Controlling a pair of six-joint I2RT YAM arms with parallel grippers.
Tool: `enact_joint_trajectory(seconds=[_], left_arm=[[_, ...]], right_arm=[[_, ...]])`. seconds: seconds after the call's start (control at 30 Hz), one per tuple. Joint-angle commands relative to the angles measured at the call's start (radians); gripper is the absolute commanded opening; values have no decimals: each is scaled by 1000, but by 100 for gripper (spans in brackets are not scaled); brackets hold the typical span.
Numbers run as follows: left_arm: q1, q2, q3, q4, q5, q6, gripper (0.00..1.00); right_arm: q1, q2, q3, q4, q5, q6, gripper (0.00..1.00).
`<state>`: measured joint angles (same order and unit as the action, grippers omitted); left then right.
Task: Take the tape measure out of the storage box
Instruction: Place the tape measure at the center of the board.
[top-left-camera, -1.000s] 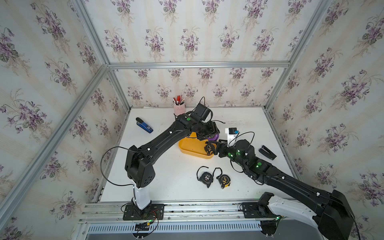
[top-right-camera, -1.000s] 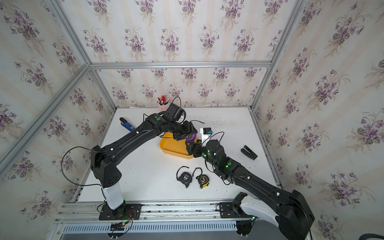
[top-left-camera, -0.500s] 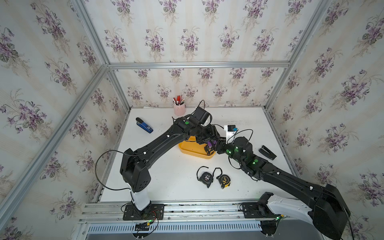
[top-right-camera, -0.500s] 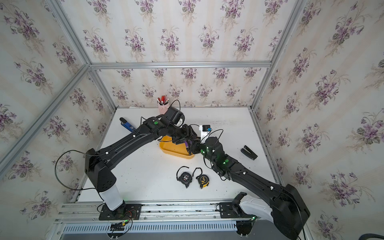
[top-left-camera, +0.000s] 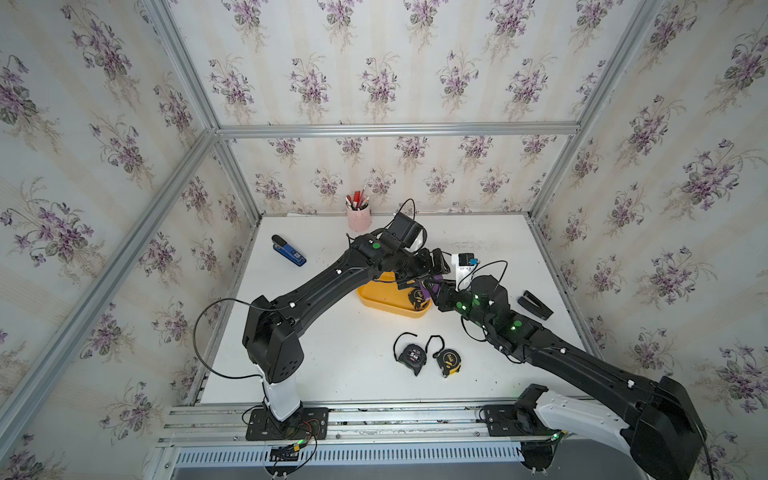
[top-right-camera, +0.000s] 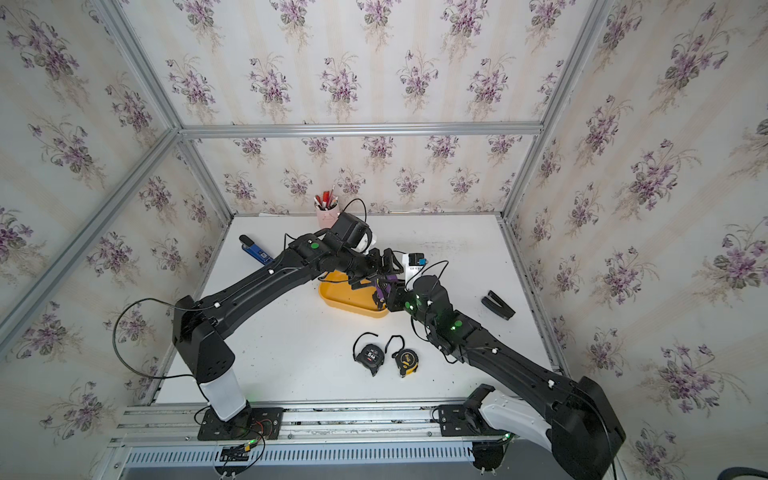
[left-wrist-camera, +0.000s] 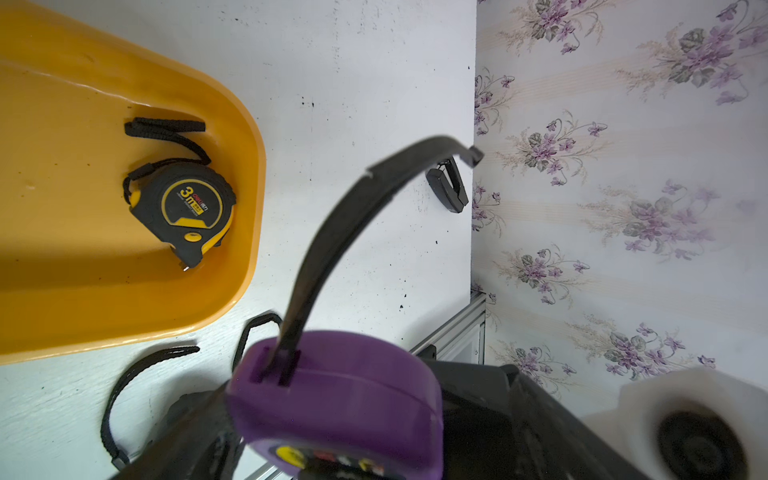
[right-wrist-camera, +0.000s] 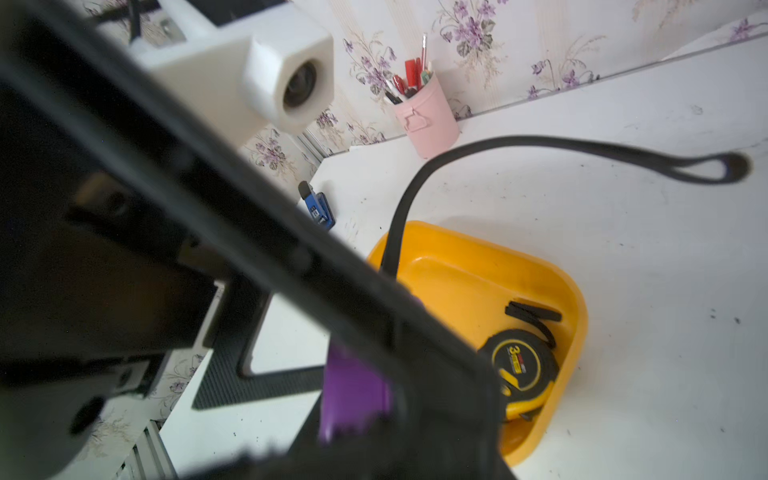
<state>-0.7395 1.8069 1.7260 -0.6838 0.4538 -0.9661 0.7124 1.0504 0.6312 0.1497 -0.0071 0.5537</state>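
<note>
The yellow storage box (top-left-camera: 384, 302) lies mid-table, with a black-and-yellow tape measure (left-wrist-camera: 183, 208) lying in its right end. Both grippers meet just above that end. A purple tape measure (top-left-camera: 432, 286) with a black strap (left-wrist-camera: 353, 216) hangs there. My right gripper (top-left-camera: 437, 294) is shut on the purple tape measure (right-wrist-camera: 353, 386), coming from the right. My left gripper (top-left-camera: 428, 274) stands over it from the left, jaws spread wide, open. In the left wrist view the purple case (left-wrist-camera: 340, 399) fills the space between the jaws.
Two black tape measures (top-left-camera: 413, 355) (top-left-camera: 449, 360) lie on the table in front of the box. A pink pen cup (top-left-camera: 358, 216) stands at the back. A blue stapler (top-left-camera: 289, 251) lies at the back left, and a black stapler (top-left-camera: 536, 305) at the right.
The left arm held the purple tape measure for the right gripper. The right gripper closed on it and the left gripper's jaws opened.
</note>
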Motion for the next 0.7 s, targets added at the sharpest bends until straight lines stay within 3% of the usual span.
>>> enact_joint_trajectory(seconds=[0.0,0.1,0.33,0.47,0.67], left_arm=[[5,12,19,55,25,30,100],[16,25,62,22,8,63,100],[44,54,146,-183,-236,254,100],[57,106,151,-266,-339,347,100],[57,158,143,-321,-426,429,100]], right_arm=[[1,-41,3,-149,34,28,20],[1,-83,17,-319,81,59,21],[1,-128,-6,-648,164,242,22],[-9,-114,-57,-657,137,318,22],[-64,-24,-89,-572,97,295,23]])
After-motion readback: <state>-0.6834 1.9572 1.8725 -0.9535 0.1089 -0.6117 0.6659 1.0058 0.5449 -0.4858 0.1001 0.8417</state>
